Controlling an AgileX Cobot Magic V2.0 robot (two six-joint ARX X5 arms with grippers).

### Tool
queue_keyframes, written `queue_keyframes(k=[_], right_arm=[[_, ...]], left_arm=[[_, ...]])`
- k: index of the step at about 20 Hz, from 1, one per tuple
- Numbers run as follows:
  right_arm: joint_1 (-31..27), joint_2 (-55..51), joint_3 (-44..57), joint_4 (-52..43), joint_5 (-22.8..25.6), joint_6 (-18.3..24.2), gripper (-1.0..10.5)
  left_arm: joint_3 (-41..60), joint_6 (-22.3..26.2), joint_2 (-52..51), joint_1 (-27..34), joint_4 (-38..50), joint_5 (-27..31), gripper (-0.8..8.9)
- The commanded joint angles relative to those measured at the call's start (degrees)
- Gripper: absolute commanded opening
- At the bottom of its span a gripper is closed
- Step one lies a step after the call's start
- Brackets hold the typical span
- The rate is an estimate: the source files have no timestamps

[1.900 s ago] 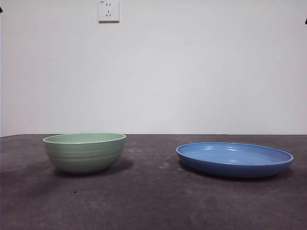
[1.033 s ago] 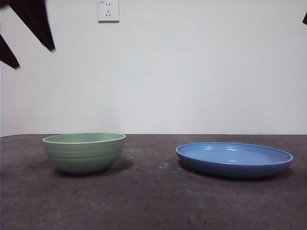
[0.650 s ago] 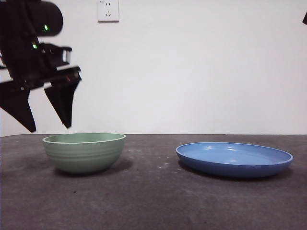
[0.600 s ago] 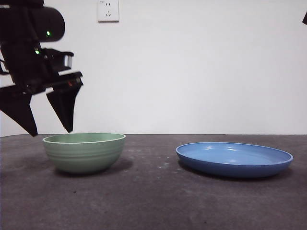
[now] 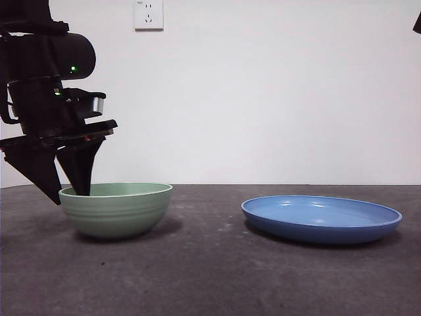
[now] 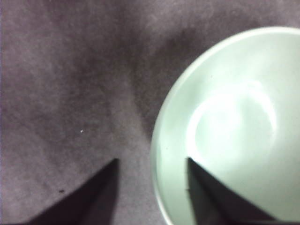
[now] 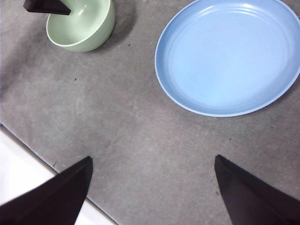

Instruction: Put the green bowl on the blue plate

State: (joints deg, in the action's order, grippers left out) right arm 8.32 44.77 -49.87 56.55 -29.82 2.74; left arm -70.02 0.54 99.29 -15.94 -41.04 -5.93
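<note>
The left claw (image 5: pixel 64 194) is spread astride the green bowl's (image 5: pixel 116 209) rim, one jaw inside, one outside, not yet pinching. The bowl sits on the bench (image 5: pixel 210 276), well apart from the blue plate (image 5: pixel 321 219); gripping, lifting and placing remain. Half a second earlier the claw hung above the bowl. The right claw (image 7: pixel 152 187) waits, spread.
</note>
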Motion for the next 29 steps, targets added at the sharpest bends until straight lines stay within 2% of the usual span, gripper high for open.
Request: queue_keyframes(k=[1, 3, 7, 18, 20, 24, 29], right_arm=[[0.24, 0.44, -1.16, -0.39, -0.17, -0.39, 4.2], [0.24, 0.44, -1.16, -0.39, -0.17, -0.39, 4.2], [0.24, 0.44, -1.16, -0.39, -0.17, -0.39, 4.2], [0.24, 0.44, -1.16, -0.42, -0.15, -0.39, 4.2], [0.24, 0.44, -1.16, -0.44, -0.13, -0.66, 4.2], [0.24, 0.44, -1.16, -0.44, -0.09, -0.9, 4.2], [0.24, 0.44, -1.16, -0.42, 0.26, -2.23, 4.2]], left_arm=[[-1.18, 0.24, 1.2, -0.26, -0.28, 0.15, 1.49], [-1.18, 0.17, 1.25, -0.26, -0.2, 0.15, 1.44], [-1.18, 0.02, 1.25, -0.26, -0.07, 0.15, 0.16], [-2.6, -2.97, -0.85, -1.11, 0.22, -0.55, 0.16], [-4.46, -4.68, -2.45, -2.36, -1.01, -0.81, 0.16], [-11.26, -4.92, -3.34, -6.73, -4.61, -1.57, 0.16], [-16.94, -7.28, -2.89, -13.42, -2.08, -1.57, 0.16]])
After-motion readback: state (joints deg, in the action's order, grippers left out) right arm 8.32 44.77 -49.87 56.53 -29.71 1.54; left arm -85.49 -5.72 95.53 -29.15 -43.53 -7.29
